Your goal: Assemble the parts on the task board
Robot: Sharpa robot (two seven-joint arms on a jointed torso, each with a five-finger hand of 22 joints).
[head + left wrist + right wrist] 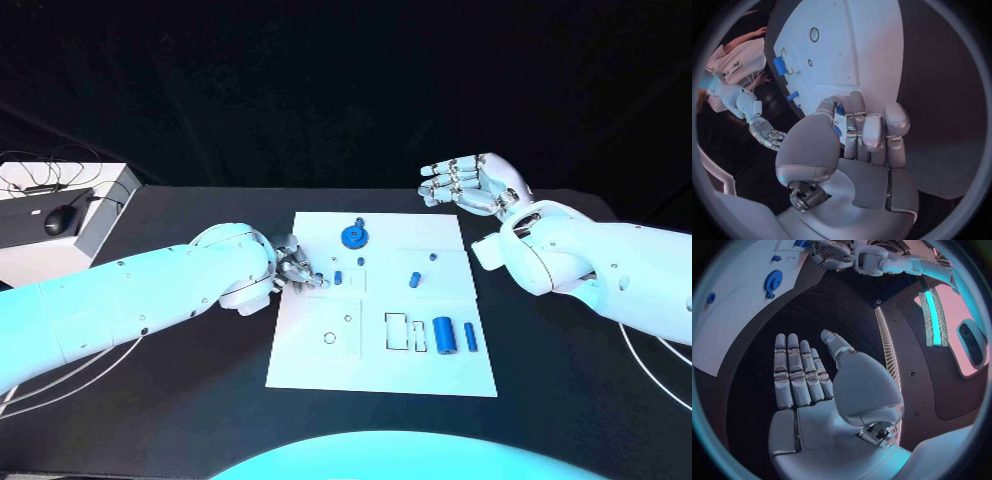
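The white task board (382, 350) lies in the middle of the black table. My left hand (296, 268) sits at the board's left edge with its fingers curled in, their tips right beside a small blue part (338, 276). In the left wrist view blue (840, 109) shows between the thumb and the curled fingers (864, 130); whether they grip it is unclear. A round blue part (355, 237) stands at the board's far end, another small blue part (414, 279) mid-right, and two blue cylinders (446, 334) near right. My right hand (469, 183) hovers flat and empty beyond the far right corner.
A white box (65, 240) with a black mouse (58, 222) and cables stands at the back left of the table. Thin cables trail along the table beside both arms. The right wrist view shows the round blue part (773, 281) and my left hand (832, 252).
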